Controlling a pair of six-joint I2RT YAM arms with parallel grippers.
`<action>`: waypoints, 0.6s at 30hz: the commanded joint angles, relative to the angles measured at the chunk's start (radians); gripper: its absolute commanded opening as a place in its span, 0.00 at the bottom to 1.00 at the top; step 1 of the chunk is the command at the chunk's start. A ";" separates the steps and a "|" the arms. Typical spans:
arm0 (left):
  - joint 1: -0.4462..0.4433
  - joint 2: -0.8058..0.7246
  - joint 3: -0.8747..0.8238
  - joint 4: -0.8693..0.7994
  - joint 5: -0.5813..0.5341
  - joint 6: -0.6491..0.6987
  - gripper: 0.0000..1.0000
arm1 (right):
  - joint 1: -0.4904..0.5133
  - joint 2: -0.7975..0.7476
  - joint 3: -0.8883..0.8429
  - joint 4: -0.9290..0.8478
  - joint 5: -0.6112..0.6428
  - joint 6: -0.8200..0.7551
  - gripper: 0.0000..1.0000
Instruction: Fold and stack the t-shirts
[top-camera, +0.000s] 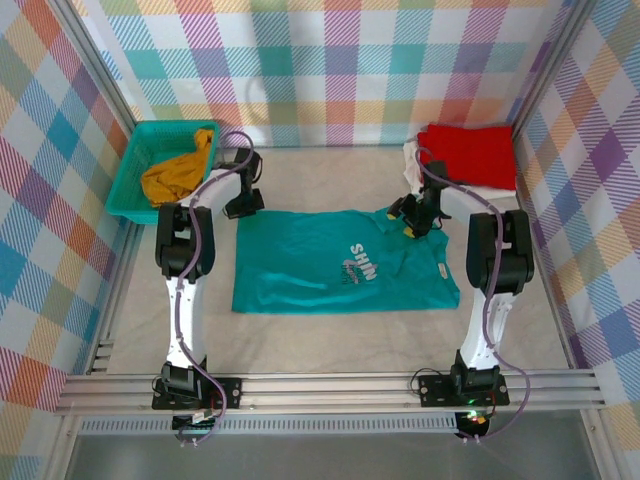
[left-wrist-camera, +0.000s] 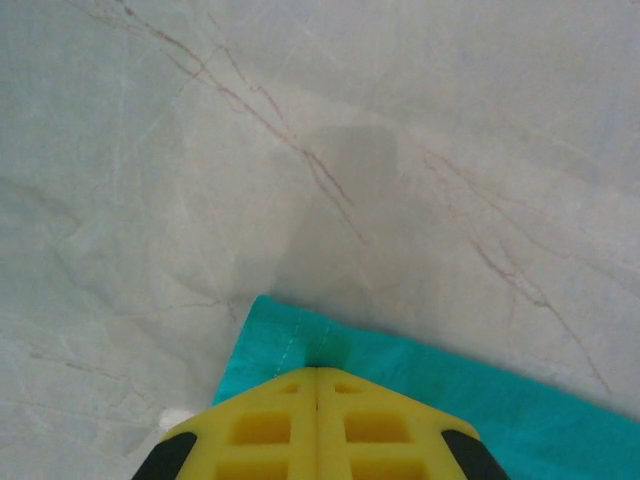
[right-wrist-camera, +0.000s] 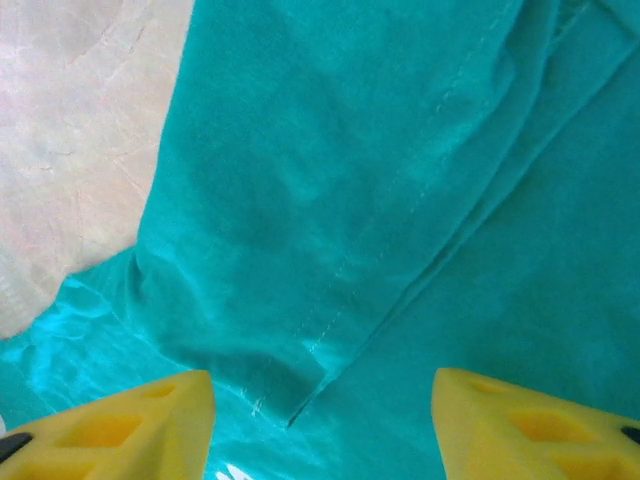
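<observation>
The teal t-shirt (top-camera: 320, 262) with the white print lies spread flat in the middle of the table. My left gripper (top-camera: 243, 205) is at its far-left corner. In the left wrist view the yellow fingers (left-wrist-camera: 317, 370) are pressed together on the hemmed corner of the teal cloth (left-wrist-camera: 480, 400), which puckers slightly at the tips. My right gripper (top-camera: 412, 222) hovers over the shirt's far-right part, where a sleeve is folded in. It stands open (right-wrist-camera: 320, 430) over a teal fold and hem (right-wrist-camera: 330, 330), holding nothing. The red t-shirt (top-camera: 470, 152) lies folded at the back right on a white one (top-camera: 410, 160).
A teal mesh basket (top-camera: 135, 185) at the back left holds the crumpled mustard-yellow t-shirt (top-camera: 180, 170). Bare marbled tabletop (left-wrist-camera: 300, 150) lies beyond the shirt's corner. Checked walls and metal frame posts close in the table.
</observation>
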 joint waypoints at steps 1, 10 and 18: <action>-0.018 -0.110 -0.048 0.057 -0.039 0.037 0.00 | 0.001 0.026 0.027 0.052 -0.039 0.037 0.56; -0.025 -0.160 -0.124 0.107 -0.091 0.078 0.00 | 0.004 0.046 0.027 0.093 -0.001 0.071 0.26; -0.025 -0.184 -0.155 0.142 -0.116 0.090 0.00 | 0.004 0.037 0.036 0.099 0.008 0.063 0.00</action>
